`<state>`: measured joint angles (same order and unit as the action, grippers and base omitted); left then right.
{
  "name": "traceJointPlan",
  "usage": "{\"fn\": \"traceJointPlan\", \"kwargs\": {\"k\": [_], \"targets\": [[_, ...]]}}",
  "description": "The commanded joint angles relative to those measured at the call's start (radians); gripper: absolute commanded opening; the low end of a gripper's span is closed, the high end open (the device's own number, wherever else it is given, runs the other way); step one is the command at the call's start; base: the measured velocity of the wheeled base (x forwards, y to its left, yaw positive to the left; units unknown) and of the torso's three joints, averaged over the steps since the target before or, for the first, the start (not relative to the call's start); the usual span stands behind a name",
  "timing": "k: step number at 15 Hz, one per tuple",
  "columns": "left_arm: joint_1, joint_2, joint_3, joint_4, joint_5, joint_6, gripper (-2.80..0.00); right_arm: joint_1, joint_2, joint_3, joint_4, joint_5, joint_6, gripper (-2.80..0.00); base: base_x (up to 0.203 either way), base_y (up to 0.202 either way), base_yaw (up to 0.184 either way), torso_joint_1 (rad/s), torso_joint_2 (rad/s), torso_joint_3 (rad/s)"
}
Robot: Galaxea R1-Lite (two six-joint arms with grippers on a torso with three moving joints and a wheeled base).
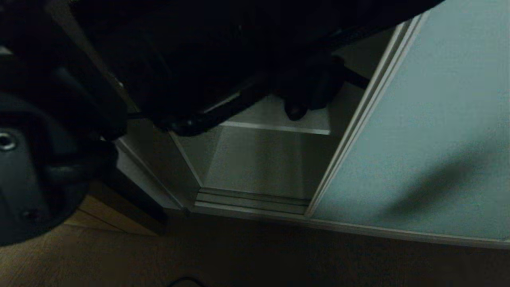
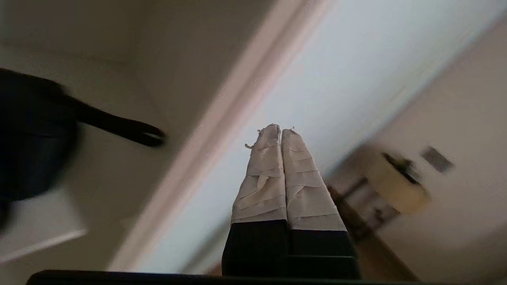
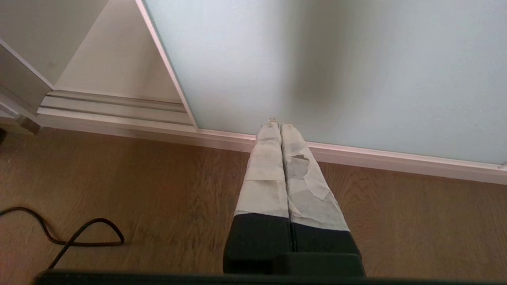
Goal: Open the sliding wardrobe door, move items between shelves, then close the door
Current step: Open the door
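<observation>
Left gripper (image 2: 280, 130) pressed together, empty, near silver-grey frame of sliding wardrobe door (image 1: 430, 131). Door slid aside; black bag (image 2: 31, 138) on upper shelf (image 1: 275, 119), strap trailing. Right gripper (image 3: 280, 126) closed, parked low. Best spread fingers before reaching strap; avoid snagging frame.

Dim head view: the left arm (image 1: 51, 159) is a near-black silhouette, and a soft diagonal shadow crosses the sliding wardrobe door (image 1: 430, 131). Both wrist views are evenly bright; the left is motion-blurred (the black bag (image 2: 31, 134) smears), the right sharp.
</observation>
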<state>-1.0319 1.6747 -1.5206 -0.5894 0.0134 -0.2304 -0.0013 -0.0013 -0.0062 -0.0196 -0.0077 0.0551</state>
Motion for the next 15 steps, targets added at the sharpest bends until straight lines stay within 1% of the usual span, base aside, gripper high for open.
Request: {"fn": "traceJointPlan", "kwargs": {"k": [1, 3, 7, 9, 11, 15], "targets": [[0.039, 0.017, 0.002, -0.006, 0.003, 0.005, -2.80, 0.000, 0.000, 0.000, 0.000, 0.000, 0.000, -2.80, 0.000, 0.000, 0.000, 0.000, 0.00, 0.000], [0.068, 0.108, -0.042, -0.011, 0.013, 0.030, -2.80, 0.000, 0.000, 0.000, 0.000, 0.000, 0.000, -2.80, 0.000, 0.000, 0.000, 0.000, 0.00, 0.000], [0.112, 0.312, -0.298, -0.011, 0.064, 0.090, -2.80, 0.001, 0.000, 0.000, 0.000, 0.000, 0.000, -2.80, 0.000, 0.000, 0.000, 0.000, 0.00, 0.000], [0.123, 0.394, -0.380, -0.012, 0.076, 0.128, -2.80, 0.000, 0.000, 0.000, 0.000, 0.000, 0.000, -2.80, 0.000, 0.000, 0.000, 0.000, 0.00, 0.000], [0.124, 0.436, -0.393, -0.014, 0.078, 0.140, -2.80, 0.001, 0.000, 0.000, 0.000, 0.000, 0.000, -2.80, 0.000, 0.000, 0.000, 0.000, 0.00, 0.000], [0.099, 0.469, -0.409, -0.015, 0.064, 0.154, -2.80, 0.001, 0.000, 0.000, 0.000, 0.000, 0.000, -2.80, 0.000, 0.000, 0.000, 0.000, 0.00, 0.000]]}}
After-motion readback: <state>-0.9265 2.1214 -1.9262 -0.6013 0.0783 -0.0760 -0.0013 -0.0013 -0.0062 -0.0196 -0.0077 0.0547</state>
